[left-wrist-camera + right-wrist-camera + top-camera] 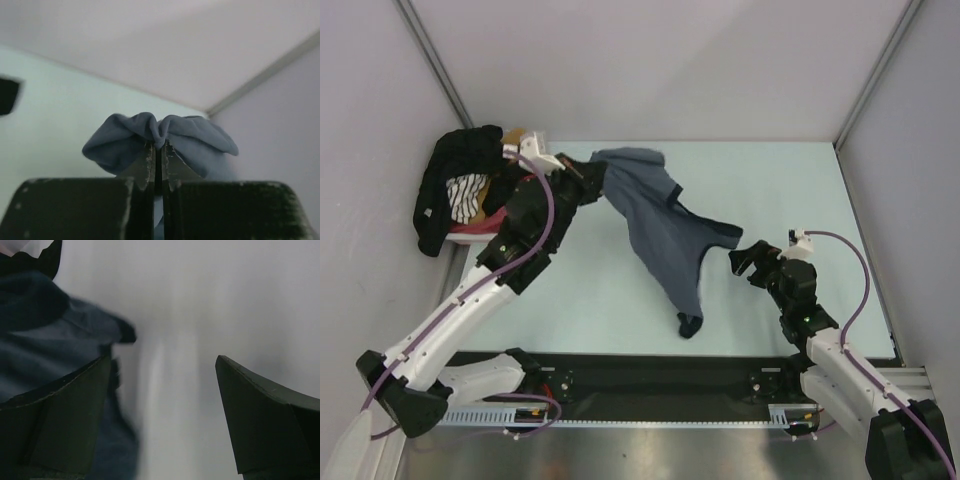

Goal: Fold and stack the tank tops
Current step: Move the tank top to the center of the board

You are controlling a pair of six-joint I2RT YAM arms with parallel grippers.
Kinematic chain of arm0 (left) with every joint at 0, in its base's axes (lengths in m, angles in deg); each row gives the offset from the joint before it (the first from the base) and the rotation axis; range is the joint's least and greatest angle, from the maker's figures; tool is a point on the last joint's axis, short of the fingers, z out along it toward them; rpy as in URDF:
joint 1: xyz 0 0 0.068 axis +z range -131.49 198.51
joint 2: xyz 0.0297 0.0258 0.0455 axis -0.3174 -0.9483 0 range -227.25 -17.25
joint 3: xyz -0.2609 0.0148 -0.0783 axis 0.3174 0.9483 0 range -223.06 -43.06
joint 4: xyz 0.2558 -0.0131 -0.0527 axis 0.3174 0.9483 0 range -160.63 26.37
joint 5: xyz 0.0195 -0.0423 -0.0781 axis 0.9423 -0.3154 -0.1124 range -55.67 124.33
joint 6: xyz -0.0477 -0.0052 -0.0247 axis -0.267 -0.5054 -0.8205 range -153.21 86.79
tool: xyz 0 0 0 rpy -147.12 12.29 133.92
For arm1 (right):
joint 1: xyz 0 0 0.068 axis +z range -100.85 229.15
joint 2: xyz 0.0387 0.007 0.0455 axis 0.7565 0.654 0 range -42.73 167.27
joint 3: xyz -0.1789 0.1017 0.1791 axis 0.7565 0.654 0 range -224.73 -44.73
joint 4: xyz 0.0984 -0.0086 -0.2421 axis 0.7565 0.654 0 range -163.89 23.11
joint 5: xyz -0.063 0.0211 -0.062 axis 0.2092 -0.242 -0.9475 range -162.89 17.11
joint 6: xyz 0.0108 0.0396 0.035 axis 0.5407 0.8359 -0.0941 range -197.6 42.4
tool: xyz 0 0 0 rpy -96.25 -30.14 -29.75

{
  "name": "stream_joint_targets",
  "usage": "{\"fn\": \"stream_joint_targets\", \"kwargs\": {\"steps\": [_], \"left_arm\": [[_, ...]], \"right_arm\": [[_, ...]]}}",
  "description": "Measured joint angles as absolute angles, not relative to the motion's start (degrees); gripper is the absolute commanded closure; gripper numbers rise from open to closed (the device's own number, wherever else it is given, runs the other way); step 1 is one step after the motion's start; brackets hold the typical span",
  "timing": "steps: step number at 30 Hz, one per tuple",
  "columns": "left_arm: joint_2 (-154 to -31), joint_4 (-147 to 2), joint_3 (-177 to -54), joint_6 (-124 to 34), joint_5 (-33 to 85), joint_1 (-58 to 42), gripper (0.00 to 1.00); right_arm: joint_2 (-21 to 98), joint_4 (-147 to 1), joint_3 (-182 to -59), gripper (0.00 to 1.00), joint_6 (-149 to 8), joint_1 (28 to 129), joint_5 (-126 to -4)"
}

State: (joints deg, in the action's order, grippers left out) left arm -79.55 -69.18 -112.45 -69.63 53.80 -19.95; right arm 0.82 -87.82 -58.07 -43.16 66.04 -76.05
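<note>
The slate blue-grey tank top (660, 230) is lifted at one end and trails down across the table to a dark strap end near the front. My left gripper (588, 176) is shut on a bunched edge of it. In the left wrist view the fabric (200, 140) puffs out on both sides of the closed fingertips of that gripper (159, 148). My right gripper (744, 259) is open and empty, just right of the top's dark-trimmed edge. In the right wrist view this gripper (162, 390) has the blue fabric (45, 340) by its left finger. I cannot make out the maroon top.
A pile of clothes (460, 195) sits at the back left corner: black garments, a striped piece and a bit of red cloth (480, 222). Grey walls (360, 120) close in the left, back and right. The pale table (590, 290) ends at a black rail in front.
</note>
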Motion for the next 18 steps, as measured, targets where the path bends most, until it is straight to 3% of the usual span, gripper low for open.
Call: {"fn": "stream_joint_targets", "kwargs": {"steps": [3,7,11,18], "left_arm": [[-75.59,-64.22,-103.82,-72.08,59.85,-16.26,0.95],[-67.16,-60.83,-90.88,-74.88,63.37,-6.68,0.2],[-65.95,-58.84,-87.77,-75.62,63.46,-4.1,0.11],[-69.95,-54.84,-88.36,-71.8,60.51,-5.39,0.1]], "right_arm": [[1.19,-88.06,-58.07,0.11,-43.19,66.26,-75.9],[4.39,-89.68,-58.09,0.13,-43.43,67.79,-74.87],[10.7,-90.1,-59.62,0.14,-44.93,71.96,-74.96],[19.42,-90.58,-64.28,0.23,-48.37,75.79,-73.99]]}}
